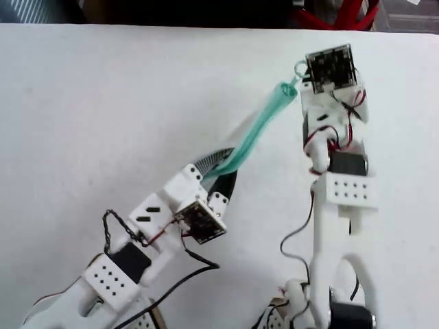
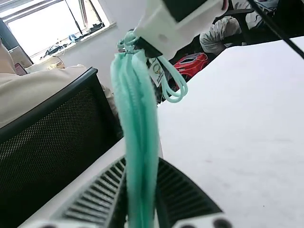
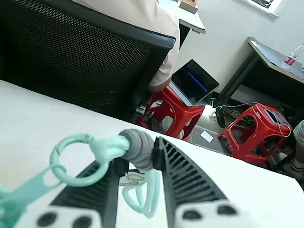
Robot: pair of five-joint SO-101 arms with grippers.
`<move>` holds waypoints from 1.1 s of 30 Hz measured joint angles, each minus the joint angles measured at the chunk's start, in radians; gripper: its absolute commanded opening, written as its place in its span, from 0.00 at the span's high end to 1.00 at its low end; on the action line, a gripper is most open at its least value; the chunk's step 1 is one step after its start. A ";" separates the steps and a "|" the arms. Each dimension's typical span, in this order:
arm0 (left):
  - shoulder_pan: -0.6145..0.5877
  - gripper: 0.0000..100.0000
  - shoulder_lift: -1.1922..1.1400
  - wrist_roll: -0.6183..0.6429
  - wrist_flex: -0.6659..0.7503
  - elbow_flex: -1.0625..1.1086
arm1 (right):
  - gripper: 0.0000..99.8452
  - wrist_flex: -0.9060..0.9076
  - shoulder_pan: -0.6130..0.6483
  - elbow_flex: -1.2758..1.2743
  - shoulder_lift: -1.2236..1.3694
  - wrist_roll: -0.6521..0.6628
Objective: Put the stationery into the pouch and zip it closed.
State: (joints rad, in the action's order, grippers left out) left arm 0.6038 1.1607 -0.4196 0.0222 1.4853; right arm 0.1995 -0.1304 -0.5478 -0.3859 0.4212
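The teal pouch (image 1: 257, 130) is hanging taut above the white table (image 1: 103, 103), stretching as 1 narrow band between the 2 grippers. In the high view it is running diagonally from mid-table up toward the far edge.

Its lower end is sitting between the ribbed black fingers (image 2: 190, 199) of the left gripper (image 1: 218, 170), which are closing tight on the fabric (image 2: 137, 142) with almost no gap left around it. Its upper end is being pinched by the right gripper (image 1: 298, 86), whose fingers (image 3: 190, 180) are pressing together on the grey pull (image 3: 137, 149). A teal ring (image 3: 71, 159) is sticking out just beside those fingertips, and thin teal loops (image 2: 173, 85) are dangling under them.

The right gripper is working close to the table's far edge. A broad stretch of bare tabletop is lying on the picture-left side of the pouch in the high view, and a narrower strip beyond the right arm.

Past the far edge, a black mesh chair (image 3: 71, 52) and 2 red stools (image 3: 256, 128) are standing.
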 measured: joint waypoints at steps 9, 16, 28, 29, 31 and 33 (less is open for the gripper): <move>-0.002 0.98 0.002 0.000 0.002 -0.002 | 0.96 0.264 -0.044 0.229 0.153 -0.157; -0.015 0.98 0.002 0.000 0.000 -0.005 | 0.72 0.499 -0.063 0.255 0.012 -0.195; -0.199 0.98 -0.003 -0.058 -0.413 -0.390 | 0.77 0.888 0.006 0.284 -0.563 -0.195; -0.222 0.98 -0.003 -0.087 -0.431 -0.419 | 0.77 0.910 0.006 0.282 -0.600 -0.195; -0.273 0.98 -0.005 -0.152 -0.437 -0.456 | 0.78 0.945 0.008 0.252 -0.638 -0.195; -0.328 0.98 -0.028 -0.232 -0.430 -0.474 | 0.79 0.961 0.006 0.189 -0.644 -0.195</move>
State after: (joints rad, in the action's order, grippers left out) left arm 0.2754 1.1331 -0.6513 -0.4074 1.0111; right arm 1.1600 -0.1243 -0.3590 -1.0303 0.2263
